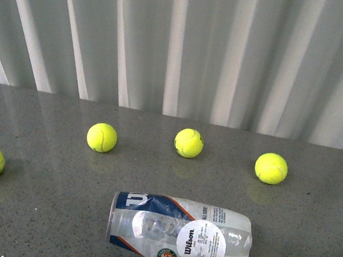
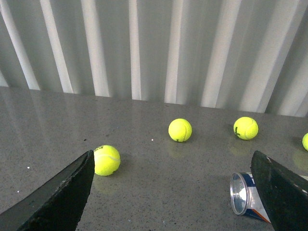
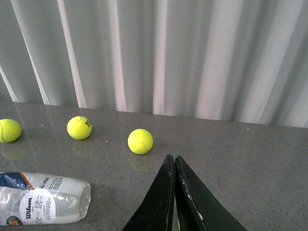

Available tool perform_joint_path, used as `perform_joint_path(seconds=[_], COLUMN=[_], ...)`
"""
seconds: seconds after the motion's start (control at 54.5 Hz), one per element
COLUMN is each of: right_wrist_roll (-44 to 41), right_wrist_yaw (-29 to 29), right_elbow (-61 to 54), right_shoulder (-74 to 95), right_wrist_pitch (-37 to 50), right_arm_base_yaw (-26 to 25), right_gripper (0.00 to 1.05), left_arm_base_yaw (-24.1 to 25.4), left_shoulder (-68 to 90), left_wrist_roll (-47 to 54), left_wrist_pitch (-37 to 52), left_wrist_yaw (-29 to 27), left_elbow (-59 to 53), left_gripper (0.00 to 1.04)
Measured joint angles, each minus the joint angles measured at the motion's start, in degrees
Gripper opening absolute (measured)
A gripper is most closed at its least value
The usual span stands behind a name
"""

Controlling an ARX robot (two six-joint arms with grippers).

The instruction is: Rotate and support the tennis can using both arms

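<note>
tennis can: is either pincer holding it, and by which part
Nothing is held. The tennis can lies free on the table; left pincer open and empty, right pincer shut on nothing.

The tennis can point(image 1: 180, 229) lies on its side on the grey table point(image 1: 42, 213), its long axis running across the front view. Its metal-rimmed mouth points to the robot's left and its rounded clear base to the right. A navy, white and orange label wraps the mouth half, and a round white Wilson sticker faces up at mid-length. The left end effector point(image 2: 172, 155) has its black fingers spread wide, one partly covering the can's body just behind the rim. The right end effector point(image 3: 174, 158) has its fingers pressed together, apart from the can.
</note>
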Motion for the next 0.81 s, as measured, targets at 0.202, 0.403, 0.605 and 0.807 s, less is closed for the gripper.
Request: perform_joint_path(seconds=[0.202, 0.403, 0.605, 0.807], right_wrist_roll=[0.0, 0.0, 0.0, 0.0], right_wrist_yaw=[0.0, 0.0, 0.0, 0.0], right_elbow=[0.0, 0.0, 0.0, 0.0], right_shoulder=[0.0, 0.0, 0.0, 0.0], right_wrist_pitch=[0.0, 0.0, 0.0, 0.0], right_arm_base_yaw=[0.0, 0.0, 0.0, 0.0], right_gripper=[0.03, 0.03, 0.31, 0.73], left_arm_base_yaw=[0.0, 0.0, 0.0, 0.0], left_shoulder=[0.0, 0.0, 0.0, 0.0], left_wrist_roll=[0.0, 0.0, 0.0, 0.0], left_wrist_pitch=[0.0, 0.0, 0.0, 0.0], left_wrist_yaw=[0.0, 0.0, 0.0, 0.0], left_elbow=[0.0, 0.0, 0.0, 0.0], left_gripper=[0.98, 0.98, 0.98, 0.98])
